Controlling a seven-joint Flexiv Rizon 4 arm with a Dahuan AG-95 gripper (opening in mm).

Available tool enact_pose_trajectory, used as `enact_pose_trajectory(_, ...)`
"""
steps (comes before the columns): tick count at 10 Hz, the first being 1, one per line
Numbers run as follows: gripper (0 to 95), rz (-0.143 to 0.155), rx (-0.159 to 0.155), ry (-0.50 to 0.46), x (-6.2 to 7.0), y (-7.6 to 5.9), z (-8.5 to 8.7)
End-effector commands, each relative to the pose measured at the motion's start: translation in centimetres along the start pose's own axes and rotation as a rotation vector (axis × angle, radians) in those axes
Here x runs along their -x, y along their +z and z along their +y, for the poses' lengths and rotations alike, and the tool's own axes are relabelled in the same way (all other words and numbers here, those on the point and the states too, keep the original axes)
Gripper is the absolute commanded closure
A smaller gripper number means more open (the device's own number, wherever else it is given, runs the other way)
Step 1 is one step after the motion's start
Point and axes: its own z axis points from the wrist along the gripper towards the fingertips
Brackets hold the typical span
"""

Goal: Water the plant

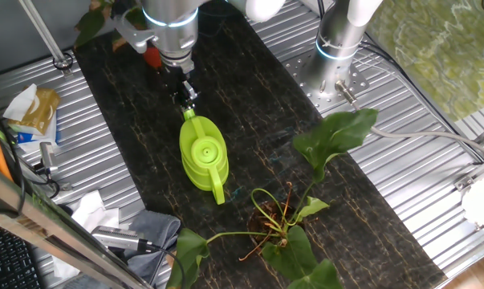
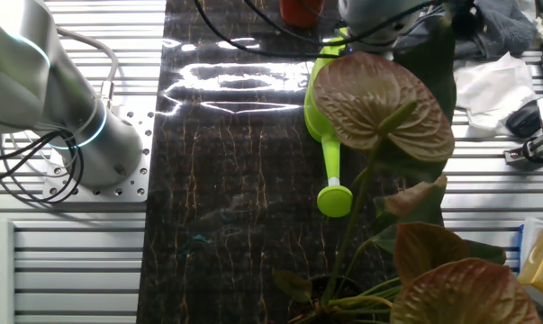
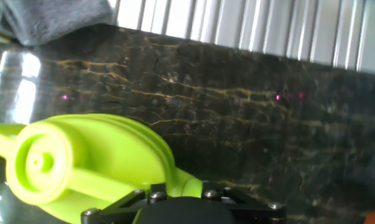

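The long dark marble-patterned mat (image 1: 250, 120) runs down the middle of the ribbed metal table (image 1: 422, 201) and carries nearly everything of note.

The silver robot arm (image 1: 171, 22) reaches down over the far end of the mat; its round silver base (image 2: 109, 148) is bolted to the table beside the mat.

The potted plant with broad green and brownish leaves (image 2: 379, 103) shows best in the other fixed view, where a large brown-red leaf fills the foreground. Its small orange-red pot (image 2: 300, 11) stands at the end of the mat, just beyond the arm's wrist. In the first fixed view only a sliver of red pot (image 1: 152, 56) and some green leaves in the top corner show behind the arm.

A second potted plant with dry reddish stems and long-stalked green leaves (image 1: 286, 213) stands on the opposite end of the mat, well apart from the first.

The lime-green plastic watering can (image 1: 202, 155) sits on the mat between the two plants, its spout pointing toward the first plant and away from the second.

The black two-finger gripper (image 1: 188, 99) is at the can's handle end. In the hand view the can's green handle (image 3: 181, 180) runs right up to the black gripper body, but the fingertips are out of frame. I cannot tell whether the jaws are clamped on the handle or apart.

A grey cloth (image 1: 141, 229) and white crumpled paper (image 1: 93, 210) lie off the mat's edge.
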Motion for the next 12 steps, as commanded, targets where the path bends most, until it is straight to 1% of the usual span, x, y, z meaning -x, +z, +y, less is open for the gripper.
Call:
enact_pose_trajectory(1, 76.0, 0.011, -0.062, -0.084, 0.7, -0.5, 0.1)
enact_pose_trajectory(4, 76.0, 0.005, -0.051, -0.101, 1.4, -1.1, 0.2)
enact_pose_trajectory(6, 76.0, -0.013, -0.055, -0.215, 1.6, -1.5, 0.4)
enact_pose_trajectory(7, 76.0, -0.034, -0.062, -0.275, 1.6, -1.6, 0.5)
enact_pose_trajectory(8, 76.0, -0.040, -0.063, -0.302, 1.6, -1.7, 0.5)
enact_pose_trajectory(9, 76.0, -0.047, -0.073, -0.351, 1.7, -1.7, 0.6)
enact_pose_trajectory(10, 76.0, -0.048, -0.079, -0.381, 1.8, -1.7, 0.7)
enact_pose_trajectory(11, 76.0, -0.057, -0.091, -0.438, 1.8, -1.6, 0.8)
enact_pose_trajectory(12, 76.0, -0.079, -0.104, -0.476, 1.9, -1.5, 1.0)
